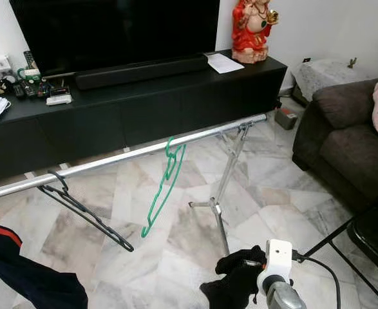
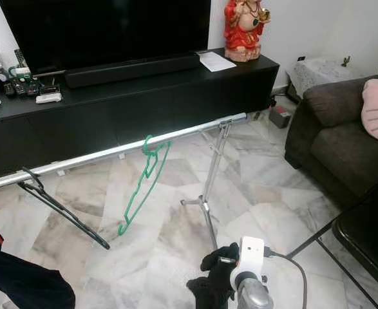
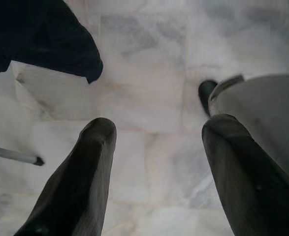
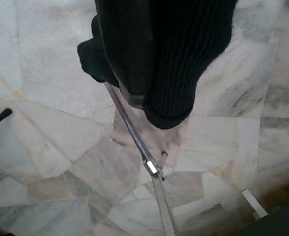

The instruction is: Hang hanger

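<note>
green hanger (image 1: 165, 187) hooked on rail (image 1: 124, 154) | black hanger (image 1: 85, 212) alongside

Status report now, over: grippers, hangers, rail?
Left gripper open over floor, holding nothing. Right gripper low, holding a black knit item. Green hanger and black hanger hooked on rail. Path clear.

Two hangers (image 1: 166, 187) hang on the rail (image 1: 131, 153) before the TV cabinet (image 1: 131, 109), sofa (image 1: 343, 141) right.
</note>
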You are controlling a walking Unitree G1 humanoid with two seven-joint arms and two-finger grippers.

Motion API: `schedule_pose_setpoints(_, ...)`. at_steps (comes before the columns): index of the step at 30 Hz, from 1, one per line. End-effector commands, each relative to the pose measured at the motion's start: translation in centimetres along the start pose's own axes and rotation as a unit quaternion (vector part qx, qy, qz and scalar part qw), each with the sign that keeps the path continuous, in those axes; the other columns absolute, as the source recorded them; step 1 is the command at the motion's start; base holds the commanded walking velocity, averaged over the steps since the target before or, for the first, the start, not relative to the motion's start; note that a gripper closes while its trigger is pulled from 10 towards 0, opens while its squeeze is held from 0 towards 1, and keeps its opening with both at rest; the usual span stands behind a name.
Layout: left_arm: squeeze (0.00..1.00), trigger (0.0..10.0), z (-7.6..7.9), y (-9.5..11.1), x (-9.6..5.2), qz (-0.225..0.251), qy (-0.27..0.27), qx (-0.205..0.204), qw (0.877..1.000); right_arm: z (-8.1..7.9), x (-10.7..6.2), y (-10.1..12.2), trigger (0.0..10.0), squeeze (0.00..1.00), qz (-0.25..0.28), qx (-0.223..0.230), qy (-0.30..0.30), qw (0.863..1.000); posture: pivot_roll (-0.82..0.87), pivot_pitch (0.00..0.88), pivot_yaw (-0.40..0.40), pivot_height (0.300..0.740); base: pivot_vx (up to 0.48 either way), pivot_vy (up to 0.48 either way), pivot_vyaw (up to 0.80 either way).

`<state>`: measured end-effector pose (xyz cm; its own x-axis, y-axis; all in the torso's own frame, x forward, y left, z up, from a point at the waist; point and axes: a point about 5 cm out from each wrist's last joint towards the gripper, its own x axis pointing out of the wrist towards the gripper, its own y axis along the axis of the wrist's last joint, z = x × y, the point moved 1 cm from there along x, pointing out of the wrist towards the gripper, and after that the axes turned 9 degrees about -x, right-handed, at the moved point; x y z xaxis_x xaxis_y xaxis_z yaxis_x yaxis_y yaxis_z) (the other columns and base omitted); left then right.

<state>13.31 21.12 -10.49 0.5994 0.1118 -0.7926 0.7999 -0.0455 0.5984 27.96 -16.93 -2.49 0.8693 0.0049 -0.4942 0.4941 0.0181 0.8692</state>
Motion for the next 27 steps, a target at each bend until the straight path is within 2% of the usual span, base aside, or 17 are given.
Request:
schedule_pose_setpoints(1, 0.0, 10.0, -0.1, -0.9, -0.3, -0.01, 0.0, -0.012, 1.0, 0.0, -0.1, -0.1, 10.0, 0.0, 0.003, -0.002, 0.002, 1.0, -0.06, 0.071, 0.011, 0.74, 0.0, 0.0, 0.0)
schedule_pose_setpoints(9, 0.0, 10.0, 0.2, -0.9, -0.4, -0.003, -0.006, -0.028, 1.0, 0.5, -0.3, -0.2, 10.0, 0.0, 0.007, -0.001, -0.005, 1.0, -0.09, 0.074, 0.012, 0.74, 0.0, 0.0, 0.0)
schedule_pose_setpoints(16, 0.0, 10.0, 0.4, -0.5, -0.5, 0.029, -0.013, -0.038, 0.999, 0.9, -0.4, -0.3, 10.0, 0.0, 0.009, -0.002, -0.009, 1.0, -0.09, 0.065, 0.007, 0.74, 0.0, 0.0, 0.0)
schedule_pose_setpoints(21, 0.0, 10.0, 0.8, -0.2, -0.5, 0.034, -0.04, -0.018, 0.998, 0.9, -0.3, -0.2, 10.0, 0.0, 0.008, -0.005, -0.007, 1.0, -0.08, 0.08, 0.004, 0.74, 0.0, 0.0, 0.0)
schedule_pose_setpoints(23, 0.0, 10.0, 1.2, -0.2, -0.4, 0.023, -0.069, 0.003, 0.997, 0.8, -0.3, -0.2, 10.0, 0.0, 0.006, -0.006, -0.005, 1.0, -0.08, 0.093, 0.0, 0.74, 0.0, 0.0, 0.0)
schedule_pose_setpoints(27, 0.0, 10.0, 1.4, 0.0, -0.5, 0.032, -0.077, 0.007, 0.997, 0.8, -0.4, -0.3, 10.0, 0.0, 0.007, -0.005, -0.005, 1.0, -0.08, 0.103, -0.002, 0.74, 0.0, 0.0, 0.0)
